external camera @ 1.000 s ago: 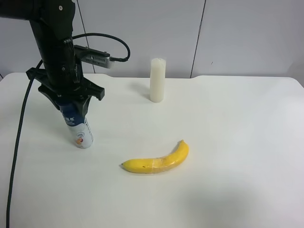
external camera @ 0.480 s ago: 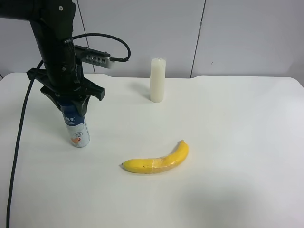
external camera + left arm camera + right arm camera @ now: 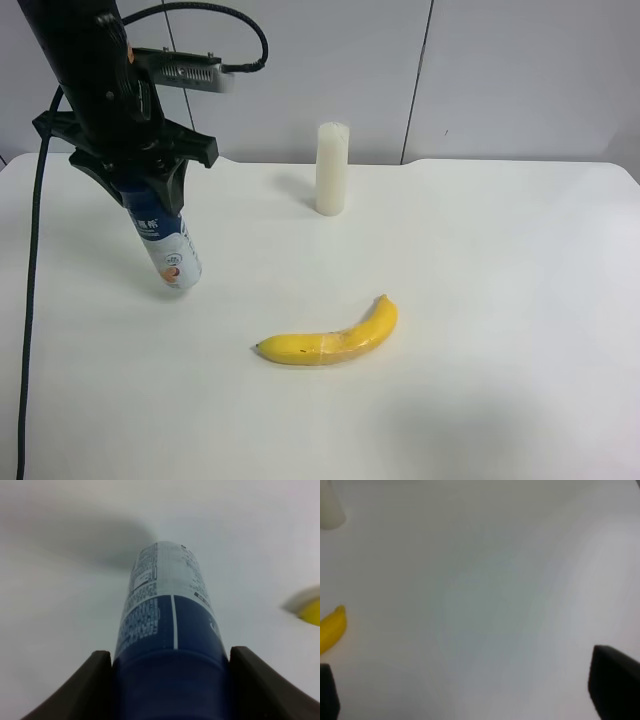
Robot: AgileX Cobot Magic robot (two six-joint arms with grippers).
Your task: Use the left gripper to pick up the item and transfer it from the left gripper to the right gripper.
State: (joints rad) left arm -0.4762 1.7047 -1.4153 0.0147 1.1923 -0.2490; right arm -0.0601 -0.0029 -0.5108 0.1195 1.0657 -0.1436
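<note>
Above the worktop, I see left hand clenched on the tilted blue-and-white bottle, right hand spread open.

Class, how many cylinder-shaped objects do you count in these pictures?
2. A blue-and-white bottle, tilted, is held in the left gripper; a plain white cylinder stands upright near the far edge of the table. None seems hidden.

left pincer: clamped, pointing down | right pincer: fingers wide apart
</note>
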